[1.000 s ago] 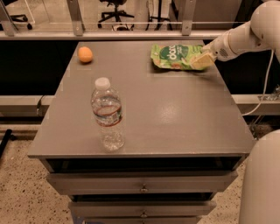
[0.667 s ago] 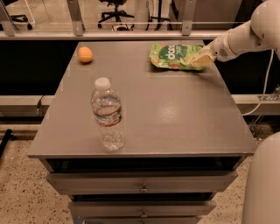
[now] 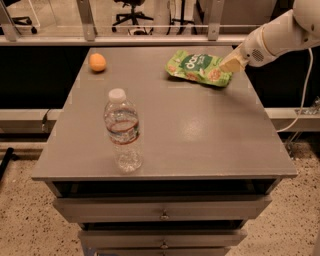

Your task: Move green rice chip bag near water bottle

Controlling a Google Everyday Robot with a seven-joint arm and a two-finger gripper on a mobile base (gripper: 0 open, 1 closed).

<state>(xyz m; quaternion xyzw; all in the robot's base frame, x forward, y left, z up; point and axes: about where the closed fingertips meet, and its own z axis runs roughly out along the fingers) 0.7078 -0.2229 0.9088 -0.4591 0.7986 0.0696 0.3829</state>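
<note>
1. In the camera view, a grey cabinet top (image 3: 200,130) fills the middle of the room, with two shallow drawers (image 3: 162,209) stacked under its front edge.
2. The green rice chip bag (image 3: 197,66) is at the far right of the top, printed face up. Its white lettering and the tan chip pictures are plain to see.
3. The white arm (image 3: 280,35) reaches in from the upper right corner and slopes down toward the bag.
4. The gripper (image 3: 231,64) sits at the bag's right end, its pale tan tip touching the crinkled edge there and raised above the surface. From where I stand I cannot tell whether the claw is open, closed or clamped on the pouch.
5. The water bottle (image 3: 123,132) stands upright near the front left of the top, white cap on, with the reddish stripe of its label around the upper body. It is well apart from the bag, diagonally across the surface.
6. An orange (image 3: 97,62) rests alone near the far left corner, well apart from both bottle and bag.
7. A white cable (image 3: 300,100) hangs down past the right side of the cabinet.
8. Behind the far rail, the wheeled base of an office chair (image 3: 131,7) shows on the floor.
</note>
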